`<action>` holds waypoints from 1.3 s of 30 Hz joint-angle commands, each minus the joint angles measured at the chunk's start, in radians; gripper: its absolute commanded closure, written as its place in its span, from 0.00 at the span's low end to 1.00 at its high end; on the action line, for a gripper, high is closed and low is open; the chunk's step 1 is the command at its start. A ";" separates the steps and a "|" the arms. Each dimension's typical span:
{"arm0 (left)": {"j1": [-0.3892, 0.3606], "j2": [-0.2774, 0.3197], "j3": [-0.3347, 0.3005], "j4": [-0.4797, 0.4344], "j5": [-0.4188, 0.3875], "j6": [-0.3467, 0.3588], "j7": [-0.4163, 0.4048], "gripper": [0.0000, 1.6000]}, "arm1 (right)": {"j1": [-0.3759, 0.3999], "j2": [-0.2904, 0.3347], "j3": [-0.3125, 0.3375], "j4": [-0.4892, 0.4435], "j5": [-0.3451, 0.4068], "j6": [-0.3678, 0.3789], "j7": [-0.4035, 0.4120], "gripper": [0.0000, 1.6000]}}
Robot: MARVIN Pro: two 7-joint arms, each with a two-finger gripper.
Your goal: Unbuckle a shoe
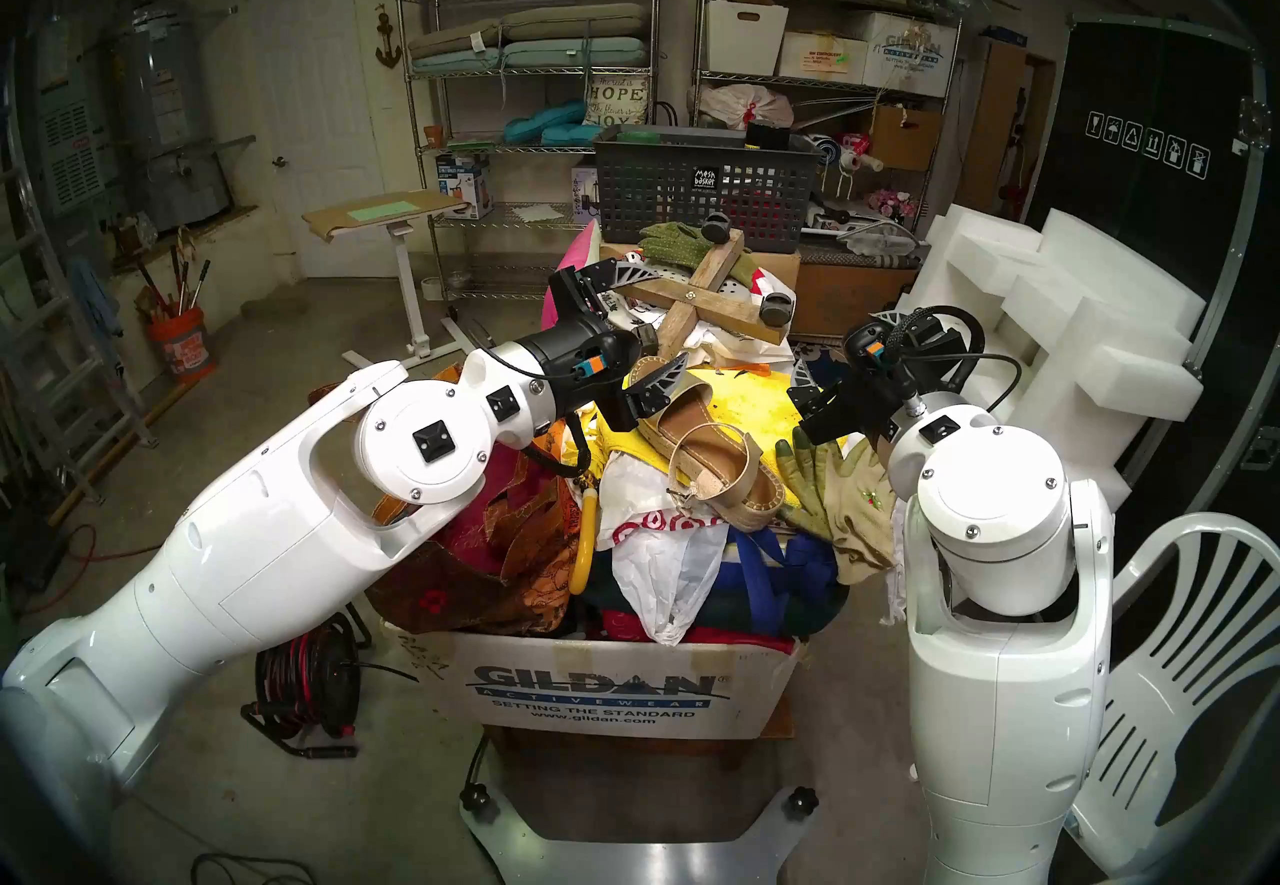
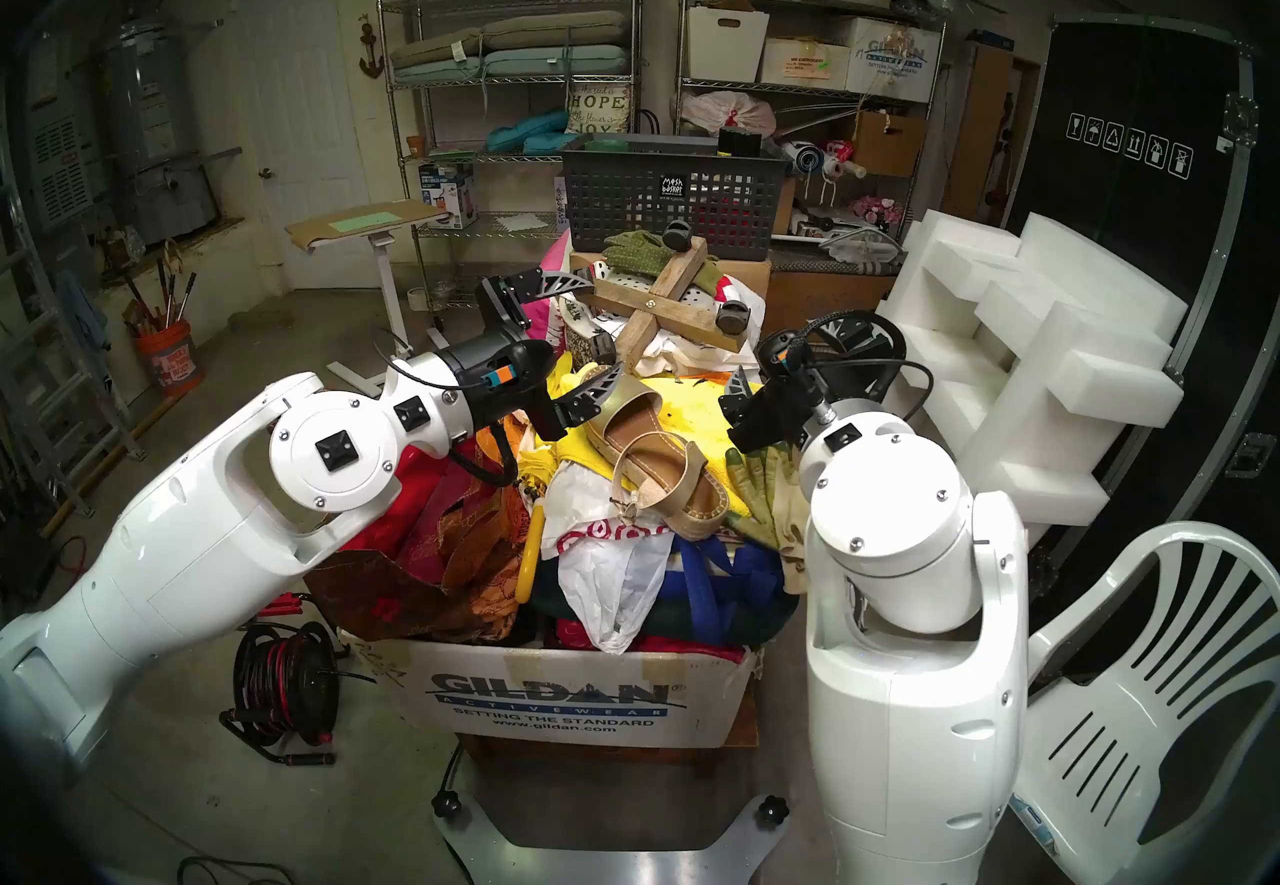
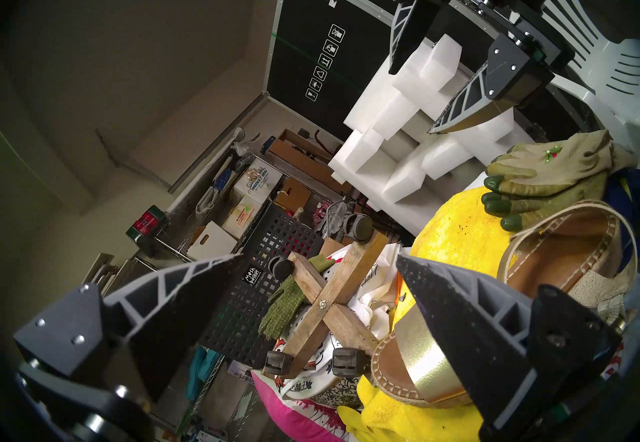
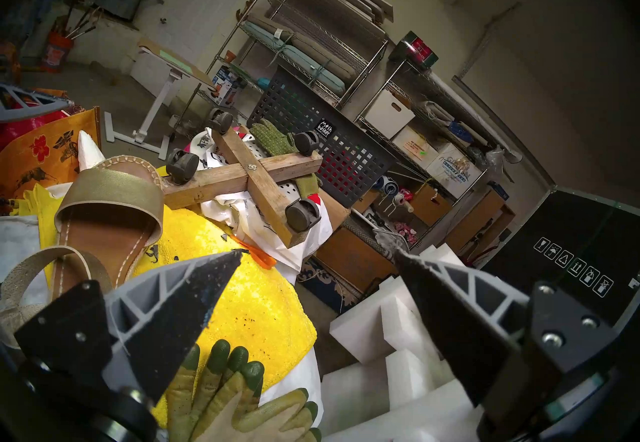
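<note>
The shoe, an espadrille sandal with a jute sole and brown footbed, lies on top of a pile of cloth and bags. Its toe points away from me and its thin ankle strap stands up as a closed loop, the small buckle on the near left side. My left gripper is open wide at the toe end, and its lower finger sits just over the gold toe band. My right gripper is open too, hovering right of the shoe above the tan gloves.
A wooden cross on casters and a dark mesh basket sit behind the shoe. A yellow towel lies under it. The pile fills a Gildan carton. White foam blocks and a plastic chair stand to the right.
</note>
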 commanded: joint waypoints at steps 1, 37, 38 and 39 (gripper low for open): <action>-0.008 0.000 -0.010 -0.007 -0.001 0.000 0.004 0.00 | 0.005 0.000 0.000 -0.016 -0.001 -0.001 -0.001 0.00; 0.056 0.075 -0.050 -0.041 -0.081 -0.045 -0.001 0.00 | -0.071 0.004 -0.063 -0.098 0.016 -0.011 0.046 0.00; 0.063 0.083 -0.053 -0.044 -0.084 -0.049 0.001 0.00 | -0.078 0.003 -0.070 -0.098 0.015 -0.012 0.044 0.00; 0.070 0.091 -0.056 -0.047 -0.094 -0.051 -0.002 0.00 | -0.084 0.005 -0.078 -0.098 0.016 -0.016 0.049 0.00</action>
